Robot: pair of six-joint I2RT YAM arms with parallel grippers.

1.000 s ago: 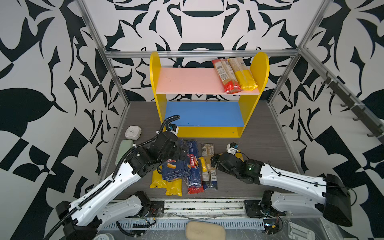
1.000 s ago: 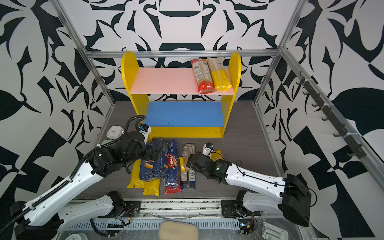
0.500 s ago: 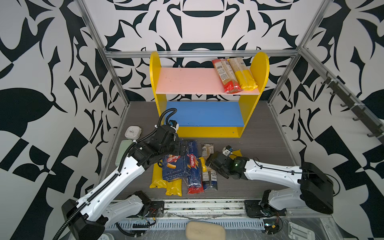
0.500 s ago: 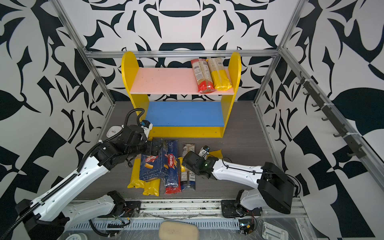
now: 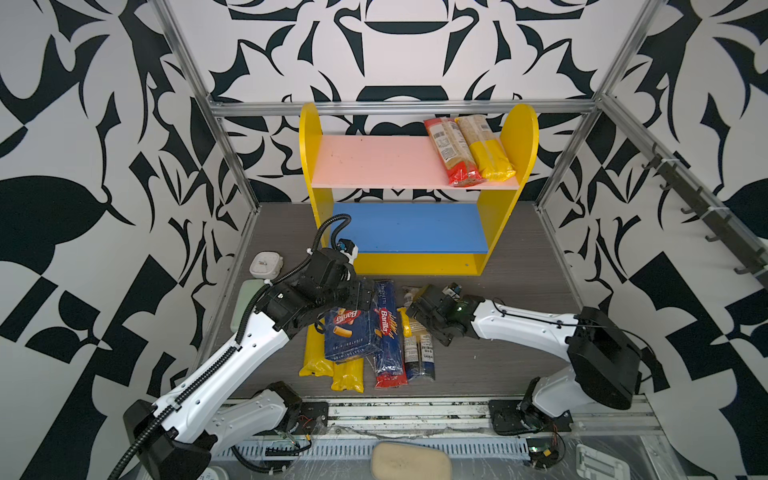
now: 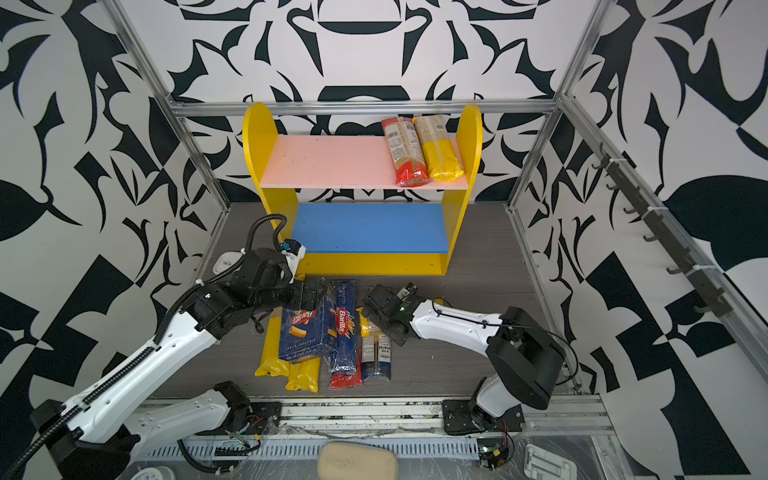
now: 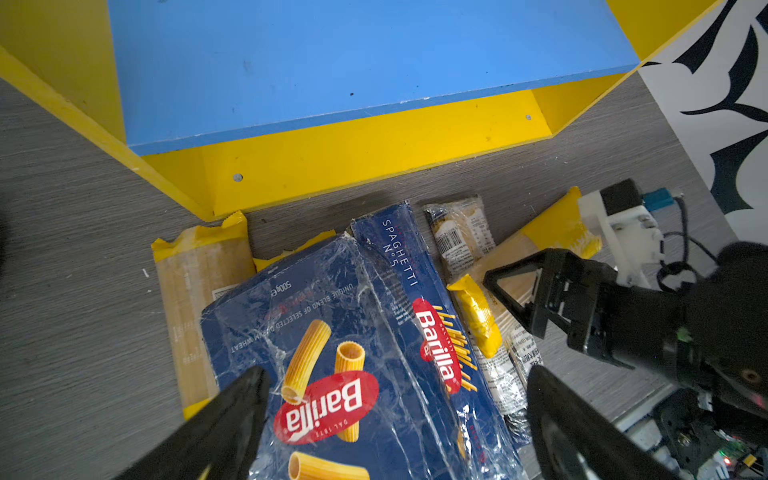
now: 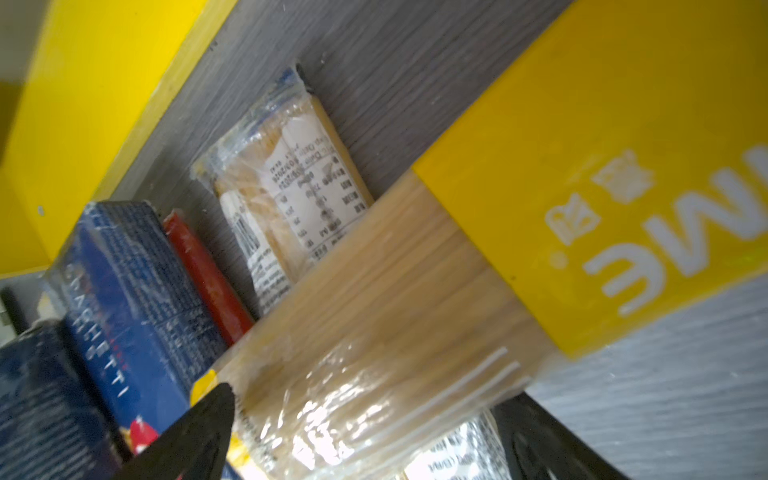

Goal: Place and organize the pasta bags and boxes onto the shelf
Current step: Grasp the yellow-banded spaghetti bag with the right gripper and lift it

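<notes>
The shelf (image 5: 316,195) stands at the back with a red-ended bag (image 5: 451,151) and a yellow-ended bag (image 5: 484,147) on its pink upper board; the blue lower board (image 6: 370,226) is bare. In front lies a pile: the wide rigatoni block (image 5: 351,334), the long spaghetti pack (image 7: 415,291), yellow bags (image 5: 347,376) and navy-ended bags (image 5: 419,357). My left gripper (image 7: 395,399) hangs open over the rigatoni block. My right gripper (image 8: 374,428) is open, its jaws on either side of a yellow-ended spaghetti bag (image 8: 415,311) lying across the pile.
A white round device (image 5: 266,264) and a pale green case (image 5: 243,307) lie left of the pile by the wall. A beige pad (image 5: 409,461) sits beyond the front rail. Metal frame posts stand at the shelf's back corners.
My right gripper has come down over the yellow-ended bag. My left gripper has shifted slightly toward the shelf above the rigatoni block. Both stay open.
</notes>
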